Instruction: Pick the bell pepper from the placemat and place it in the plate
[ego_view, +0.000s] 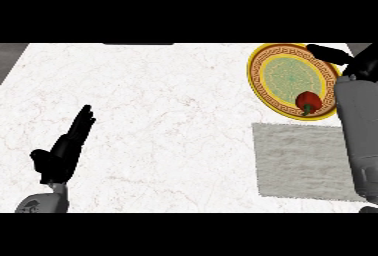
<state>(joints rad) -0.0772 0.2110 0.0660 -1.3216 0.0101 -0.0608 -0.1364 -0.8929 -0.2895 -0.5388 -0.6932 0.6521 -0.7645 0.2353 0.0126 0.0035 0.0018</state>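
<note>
A red bell pepper (308, 102) with a green stem lies on the lower right part of the round yellow-rimmed plate (260, 80) at the counter's far right. Below the plate, a grey placemat (299, 160) lies flat with nothing on it. My right hand (359, 62) hovers at the plate's right rim, above and right of the pepper, its fingers extended over the rim and apart from the pepper. The right forearm covers the placemat's right side. At the lower left, my left hand (65, 149) rests open with fingers pointing up.
The white marble counter (162, 115) stretches across the view. A dark object (138, 43) shows at the counter's far edge, mostly cut off.
</note>
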